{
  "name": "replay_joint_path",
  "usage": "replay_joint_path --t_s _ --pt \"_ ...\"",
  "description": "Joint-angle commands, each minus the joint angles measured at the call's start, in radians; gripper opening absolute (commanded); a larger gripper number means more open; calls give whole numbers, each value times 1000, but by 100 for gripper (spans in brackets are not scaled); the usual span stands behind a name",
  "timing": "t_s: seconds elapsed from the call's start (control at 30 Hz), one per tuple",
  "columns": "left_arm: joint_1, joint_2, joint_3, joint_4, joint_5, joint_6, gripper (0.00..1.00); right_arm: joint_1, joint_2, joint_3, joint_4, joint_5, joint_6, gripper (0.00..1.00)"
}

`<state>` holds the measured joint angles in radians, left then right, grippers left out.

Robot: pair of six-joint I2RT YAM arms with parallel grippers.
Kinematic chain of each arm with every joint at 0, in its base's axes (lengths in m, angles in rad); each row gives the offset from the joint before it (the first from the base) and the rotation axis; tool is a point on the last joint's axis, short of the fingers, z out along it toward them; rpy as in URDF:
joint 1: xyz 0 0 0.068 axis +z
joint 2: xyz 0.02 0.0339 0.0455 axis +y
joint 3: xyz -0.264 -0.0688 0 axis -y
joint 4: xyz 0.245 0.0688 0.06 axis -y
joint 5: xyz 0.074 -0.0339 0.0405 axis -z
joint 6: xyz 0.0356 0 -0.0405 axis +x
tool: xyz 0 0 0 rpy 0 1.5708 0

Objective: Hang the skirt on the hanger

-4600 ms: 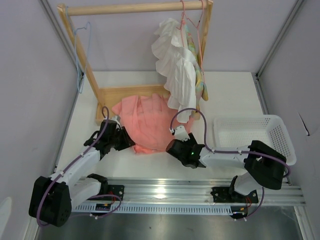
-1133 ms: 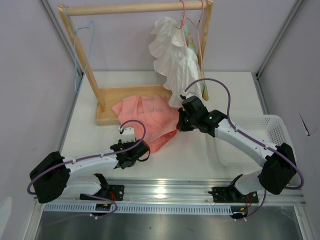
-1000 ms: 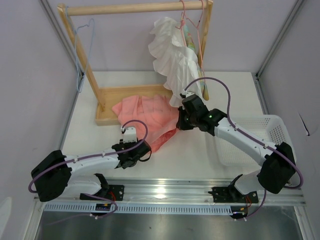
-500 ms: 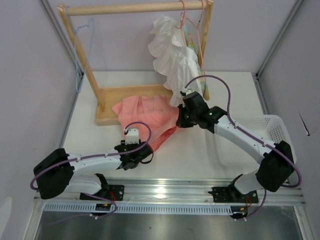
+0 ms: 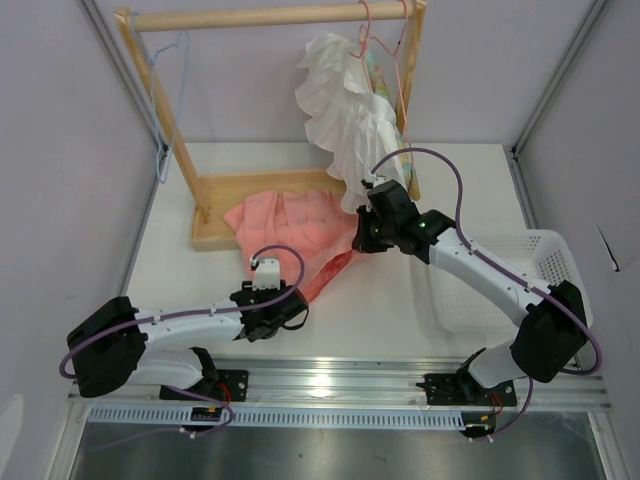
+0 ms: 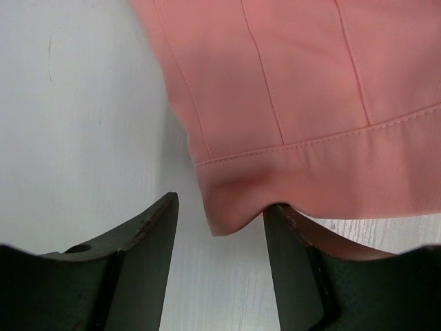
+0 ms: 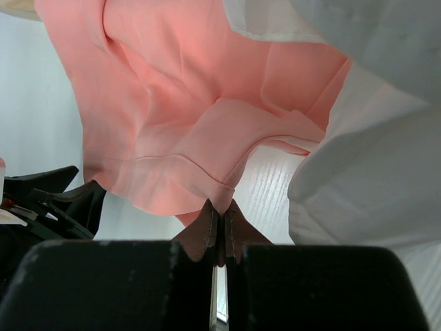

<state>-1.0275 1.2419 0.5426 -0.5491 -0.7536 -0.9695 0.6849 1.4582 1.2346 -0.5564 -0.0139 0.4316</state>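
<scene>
- The skirt (image 5: 290, 235) lies bunched on the worktop (image 5: 460, 180), centre of the overhead view.
- The right gripper (image 7: 219, 210) has its jaws pressed together, pinching the skirt's hem edge.
- The left gripper (image 6: 219, 207) has its jaws spread, straddling a hem corner.
- It looks like the grasping step. Next, the left should close on that corner, then both lift.
- The hanger (image 5: 165, 95) hangs at upper left, well apart.

Pale grey panel walls (image 5: 60, 150) enclose a white tabletop (image 5: 470, 190); a light wooden clothes rack (image 5: 270, 16) stands at the back.
</scene>
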Motion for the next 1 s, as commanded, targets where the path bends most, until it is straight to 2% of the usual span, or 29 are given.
replay_joint_path --t_s 0.0,0.13,0.3,0.57,0.67,0.83,0.87,0.97 --pt "-6 -7 19 -18 -32 -29 58 -7 1 57 35 -14 -8 0" --pt "9 54 59 -44 -65 -60 57 -5 -1 63 27 -11 -11 0" --pt "81 56 53 14 -63 -26 53 -7 -9 59 18 -11 -10 0" --pt "171 40 74 67 -58 54 38 -4 -33 9 21 -12 -7 0" --pt "194 47 91 84 -61 81 27 -2 -42 3 18 -14 -13 0" --pt "227 10 92 120 -20 149 3 -7 -55 -9 13 -27 -25 0" --pt "234 -1 85 124 -10 150 0 -7 -59 -15 21 -32 -27 0" --pt "260 -59 37 181 69 181 0 -12 -71 -46 38 -78 -24 0"
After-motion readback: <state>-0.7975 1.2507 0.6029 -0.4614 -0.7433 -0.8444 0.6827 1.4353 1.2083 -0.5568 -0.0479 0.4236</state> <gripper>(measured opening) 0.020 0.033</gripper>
